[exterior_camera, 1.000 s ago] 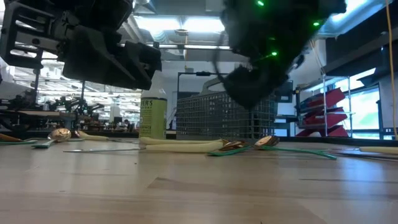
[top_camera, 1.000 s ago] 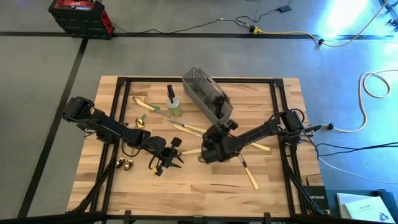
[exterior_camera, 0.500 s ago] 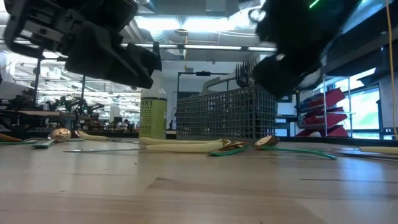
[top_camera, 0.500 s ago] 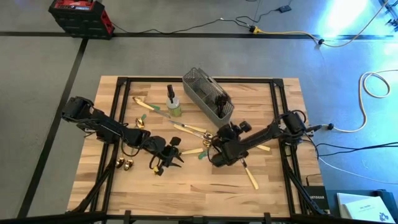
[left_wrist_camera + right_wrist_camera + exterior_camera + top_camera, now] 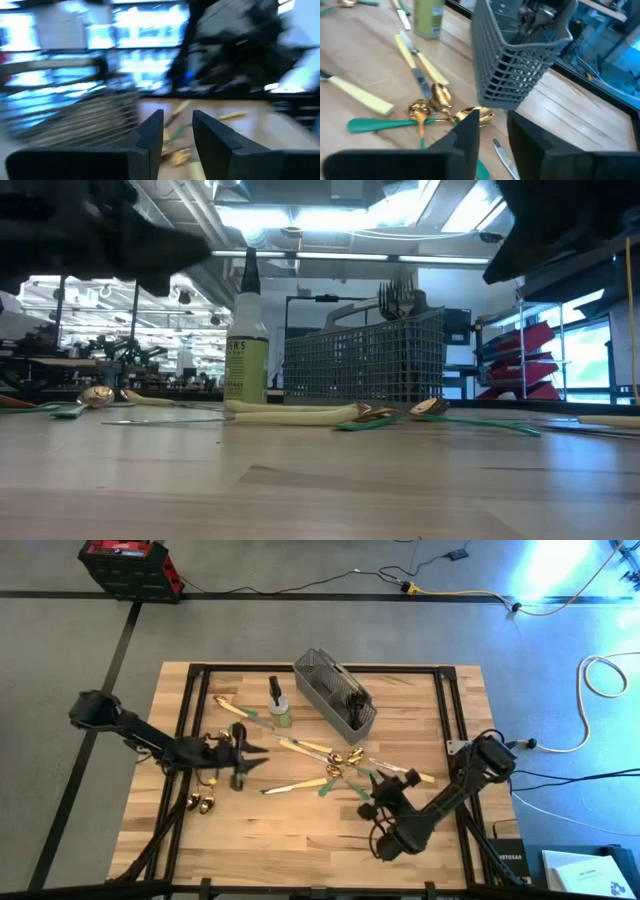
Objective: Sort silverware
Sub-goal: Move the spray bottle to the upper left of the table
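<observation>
Since the earlier frame the right arm has pulled back from the middle of the tabletop (image 5: 300, 840) toward the near right; the left arm has drawn back to the left. The fork the right hand carried then now stands in the caddy.

Right hand (image 5: 366, 785): sits just near-right of the loose cluster of cutlery, fingers pointing toward the caddy. In the right wrist view its two dark fingers (image 5: 465, 132) stand a narrow gap apart with nothing between them.

Left hand (image 5: 255, 750): hovers left of centre, pointing right. In the left wrist view the fingers (image 5: 152, 131) are parted by a narrow gap and hold nothing.

Silverware (image 5: 320, 762): most pieces lie scattered on the tabletop between the two hands.
- Cream-handled pieces (image 5: 415, 60) lie side by side, running away from the spray bottle.
- Gold spoons (image 5: 432, 102) are bunched together just in front of the caddy, touching each other.
- A green-handled piece (image 5: 375, 124) lies flat beside them.
- Two gold spoon bowls (image 5: 201, 804) rest at the near left.
- More gold and green pieces (image 5: 232, 708) lie far left, beyond the bottle.
- Dark fork tines (image 5: 398, 292) stick up out of the caddy.

Grey mesh caddy (image 5: 335, 690): far centre, upright. Spray bottle (image 5: 278, 708) with green liquid stands just left of it, apart.
</observation>
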Controlling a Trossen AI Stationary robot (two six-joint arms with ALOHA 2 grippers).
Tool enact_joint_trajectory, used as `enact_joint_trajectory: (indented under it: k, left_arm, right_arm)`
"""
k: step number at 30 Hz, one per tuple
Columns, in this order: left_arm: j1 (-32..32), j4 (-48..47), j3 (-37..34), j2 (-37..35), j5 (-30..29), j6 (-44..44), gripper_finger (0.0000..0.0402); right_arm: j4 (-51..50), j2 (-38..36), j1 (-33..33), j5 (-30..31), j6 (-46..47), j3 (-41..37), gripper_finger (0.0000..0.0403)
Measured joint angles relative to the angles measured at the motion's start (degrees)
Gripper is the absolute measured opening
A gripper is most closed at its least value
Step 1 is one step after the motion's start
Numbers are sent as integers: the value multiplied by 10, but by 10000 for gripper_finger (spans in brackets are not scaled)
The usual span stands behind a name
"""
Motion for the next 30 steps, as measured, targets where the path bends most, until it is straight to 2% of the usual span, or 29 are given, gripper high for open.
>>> enact_joint_trajectory:
  k: [4, 6, 10, 12, 15, 19, 23, 30]
  left_arm:
    - [19, -9, 7, -2, -183, 20, 90]
    - [34, -9, 7, -3, -234, 38, 93]
    - [68, -18, 7, -2, -235, 26, 117]
    - [87, -25, 7, -1, -235, 11, 136]
    - [114, -32, 7, -1, -194, 4, 172]
    - [149, -48, 7, -1, -131, -30, 230]
    - [169, -38, 7, -1, -118, -43, 282]
    - [191, -46, 7, -1, -118, -58, 319]
  right_arm:
    - [-2, 0, -7, 0, 16, 0, 182]
    - [-3, 0, -9, 0, 18, 0, 225]
    - [-6, 0, -16, 1, 19, 0, 298]
    - [-6, 0, -18, 1, 19, 0, 323]
    - [-13, 0, -24, 7, 16, -1, 347]
    - [-19, 0, -30, 15, 16, -1, 358]
    - [-18, 0, -30, 22, 15, -1, 358]
    - [-21, 0, -30, 31, 15, -1, 358]
